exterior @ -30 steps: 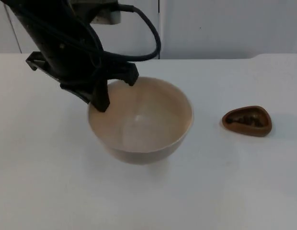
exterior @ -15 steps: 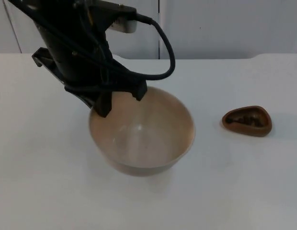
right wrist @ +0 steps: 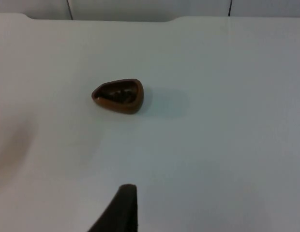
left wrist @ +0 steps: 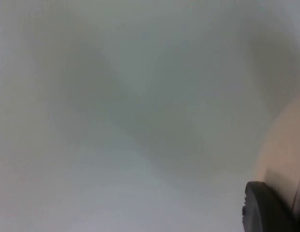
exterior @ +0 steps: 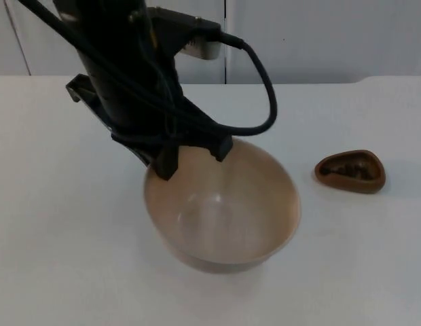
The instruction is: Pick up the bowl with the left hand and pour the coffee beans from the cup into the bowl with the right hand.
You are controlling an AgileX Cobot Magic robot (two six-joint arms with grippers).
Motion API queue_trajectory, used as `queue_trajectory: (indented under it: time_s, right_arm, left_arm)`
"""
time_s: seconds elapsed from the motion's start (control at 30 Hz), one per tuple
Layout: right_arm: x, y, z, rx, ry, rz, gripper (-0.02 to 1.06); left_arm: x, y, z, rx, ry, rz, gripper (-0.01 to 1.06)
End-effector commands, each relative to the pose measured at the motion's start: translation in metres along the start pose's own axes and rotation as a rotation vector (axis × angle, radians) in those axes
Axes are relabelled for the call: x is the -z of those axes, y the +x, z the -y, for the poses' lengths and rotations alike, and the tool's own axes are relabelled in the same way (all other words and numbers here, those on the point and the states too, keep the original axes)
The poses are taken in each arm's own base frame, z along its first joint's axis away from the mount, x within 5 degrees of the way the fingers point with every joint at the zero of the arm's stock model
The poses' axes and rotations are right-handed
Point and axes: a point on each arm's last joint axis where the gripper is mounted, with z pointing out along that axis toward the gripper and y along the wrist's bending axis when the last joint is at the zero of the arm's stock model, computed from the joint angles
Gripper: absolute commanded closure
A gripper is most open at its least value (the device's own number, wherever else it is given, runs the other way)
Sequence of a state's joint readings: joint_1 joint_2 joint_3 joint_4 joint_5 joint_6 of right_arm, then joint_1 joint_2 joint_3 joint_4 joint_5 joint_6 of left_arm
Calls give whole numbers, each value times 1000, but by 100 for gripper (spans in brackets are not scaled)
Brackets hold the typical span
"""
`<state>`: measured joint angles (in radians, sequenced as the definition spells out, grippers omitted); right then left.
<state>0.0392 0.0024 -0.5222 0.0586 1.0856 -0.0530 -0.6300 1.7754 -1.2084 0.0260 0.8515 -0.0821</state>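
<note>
The bowl (exterior: 224,210), a pale beige round vessel with a smooth, bare inside, hangs tilted above the white table (exterior: 54,258), its far rim clamped between the fingers of the left gripper (exterior: 193,155). No brand, label or writing can be read on it or on anything near it. The table top is plain and white and runs back to a grey partition wall (exterior: 319,37) behind the bowl. Well apart from the bowl, on the side away from the left arm, sits the cup (exterior: 351,171), a small brown teardrop-shaped dish holding dark coffee beans (right wrist: 118,94). The right gripper (right wrist: 122,209) waits above the table near the cup; its fingers are parted.
</note>
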Motion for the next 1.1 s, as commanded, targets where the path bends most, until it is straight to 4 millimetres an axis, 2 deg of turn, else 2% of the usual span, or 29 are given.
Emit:
queue_trajectory:
  time_s: [0.0, 0.4, 0.87, 1.07]
  right_arm:
    - [-1, 1, 0, 0, 8, 2, -1]
    - [-1, 0, -6, -40, -59, 10, -1]
    - [-1, 0, -6, -27, -64, 12, -1]
    - [-1, -1, -6, -24, -64, 17, -1]
  left_arm:
    - [5, -2, 9, -23, 5, 34, 105]
    - [1, -4, 10, -1, -2, 49, 105]
    - [-35, -9, 12, 9, -1, 30, 105]
    - [-42, -8, 12, 10, -1, 11, 105]
